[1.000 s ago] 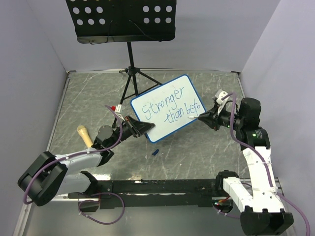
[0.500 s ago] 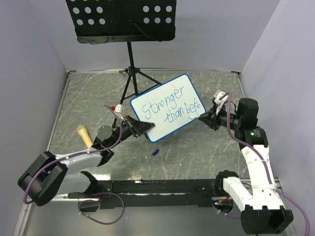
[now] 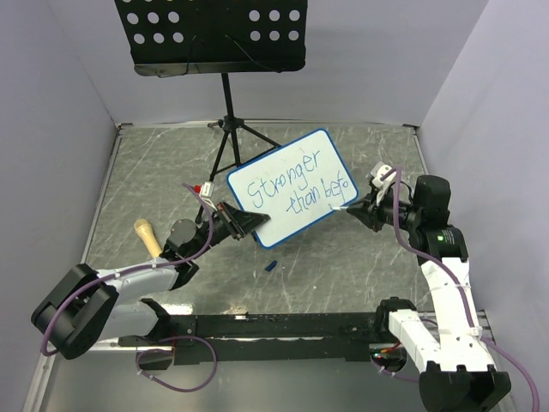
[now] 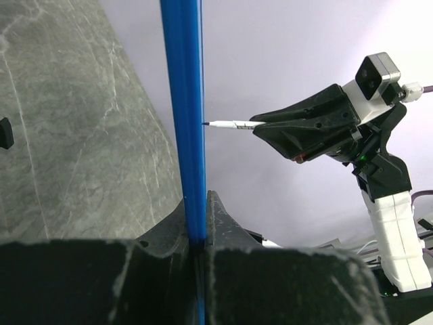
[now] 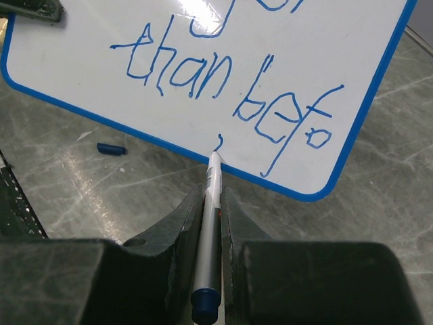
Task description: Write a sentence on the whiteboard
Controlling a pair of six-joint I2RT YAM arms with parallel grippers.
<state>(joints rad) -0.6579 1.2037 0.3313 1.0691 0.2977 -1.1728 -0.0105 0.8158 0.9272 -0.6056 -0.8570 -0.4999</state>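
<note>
Lately the right end effector (image 3: 353, 207), clamped on the marker (image 5: 214, 169), has slipped just below "befo", its tip near the whiteboard (image 3: 274, 227) edge; the left end effector (image 3: 247, 225) pinches the frame above the desk (image 3: 154, 172), so the sentence (image 3: 300, 184) likely lacks its last letters.

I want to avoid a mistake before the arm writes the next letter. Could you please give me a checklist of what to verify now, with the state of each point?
1. Left gripper shut on the whiteboard edge: ok.
2. Right gripper shut on the marker: ok.
3. Marker tip at the writing surface: ok, the left wrist view shows it meeting the board.
4. Sentence complete: not ok, it reads "Stronger than befo".
5. Room to the right of "befo": not ok, the board's edge is close.
6. Cap off the marker, lying on the table: ok.
</note>
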